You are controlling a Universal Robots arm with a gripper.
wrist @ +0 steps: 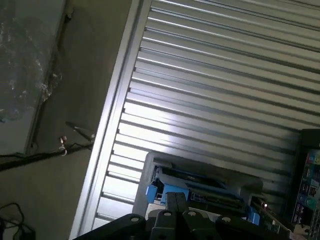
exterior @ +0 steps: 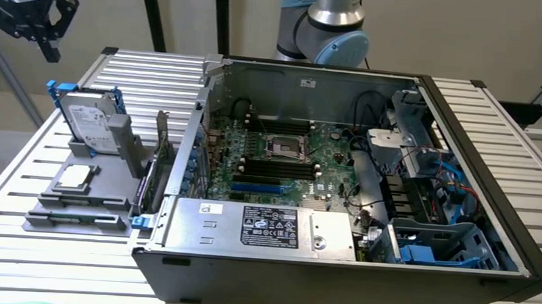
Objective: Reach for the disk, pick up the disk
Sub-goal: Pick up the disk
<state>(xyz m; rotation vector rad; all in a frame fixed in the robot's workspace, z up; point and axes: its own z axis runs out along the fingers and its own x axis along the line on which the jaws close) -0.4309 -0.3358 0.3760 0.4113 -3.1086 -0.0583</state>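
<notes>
I get soft, even room light in the exterior view. The table (exterior: 488, 119) slats shine pale, and the case (exterior: 339, 283) front wall sits in shadow. In the wrist view a white band of glare crosses the slats, while the floor (wrist: 50, 200) beside them looks dim.

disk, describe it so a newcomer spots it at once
On the exterior view's left of the open case sits a grey rack. The disk leans upright at its far end, the only piece with a blue frame and white label.
</notes>
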